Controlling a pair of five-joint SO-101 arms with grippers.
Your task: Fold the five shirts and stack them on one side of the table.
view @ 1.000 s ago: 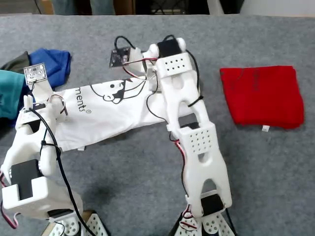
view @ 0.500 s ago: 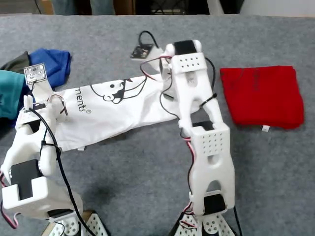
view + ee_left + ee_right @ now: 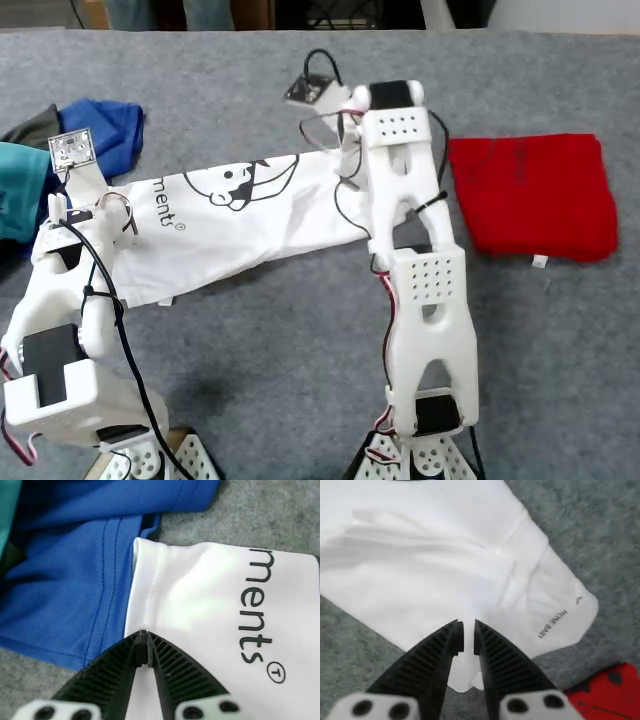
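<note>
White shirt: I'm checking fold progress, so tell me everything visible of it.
The white shirt is thin, soft cloth with black lettering and a cartoon face print, lying stretched slantwise on the grey table. The left pincer grips its hem next to the blue shirt; the right pincer is just over the opposite end.

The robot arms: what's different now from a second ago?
The right arm swung sideways over the white shirt toward the red shirt, carrying the right claw along. The left arm stayed put, with the left claw pinched on the white shirt's edge. The white, red, blue shirt and teal shirt lie where they were.
</note>
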